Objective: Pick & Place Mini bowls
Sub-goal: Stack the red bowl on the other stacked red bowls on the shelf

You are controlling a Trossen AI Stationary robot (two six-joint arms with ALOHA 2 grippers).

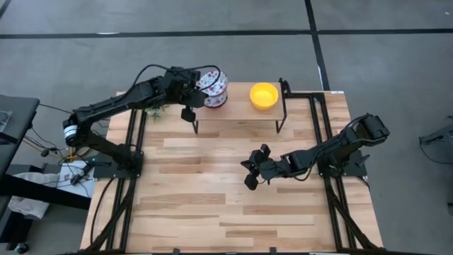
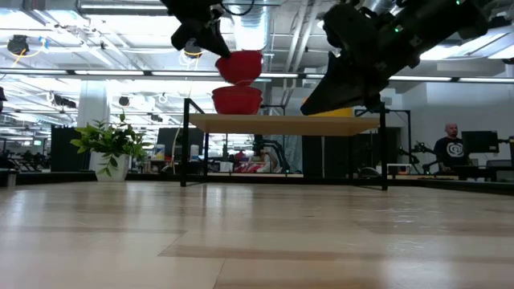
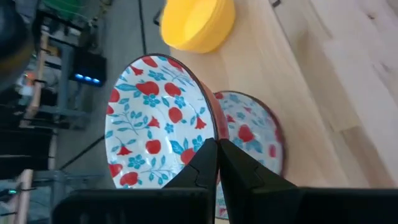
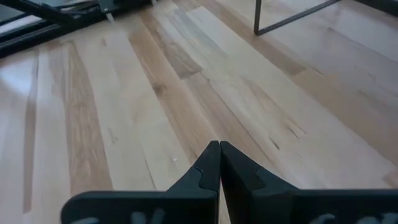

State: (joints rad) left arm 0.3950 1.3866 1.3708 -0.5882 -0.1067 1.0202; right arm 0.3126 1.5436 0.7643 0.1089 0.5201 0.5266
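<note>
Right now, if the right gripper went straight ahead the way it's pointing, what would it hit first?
Probably the bare wooden tabletop: the shut right gripper tilts down toward empty planks, with no bowl in its line.

a small raised wooden shelf (image 1: 233,110) on black legs stands on the wooden table (image 1: 212,191); a potted plant (image 2: 111,148) sits nearby.
</note>
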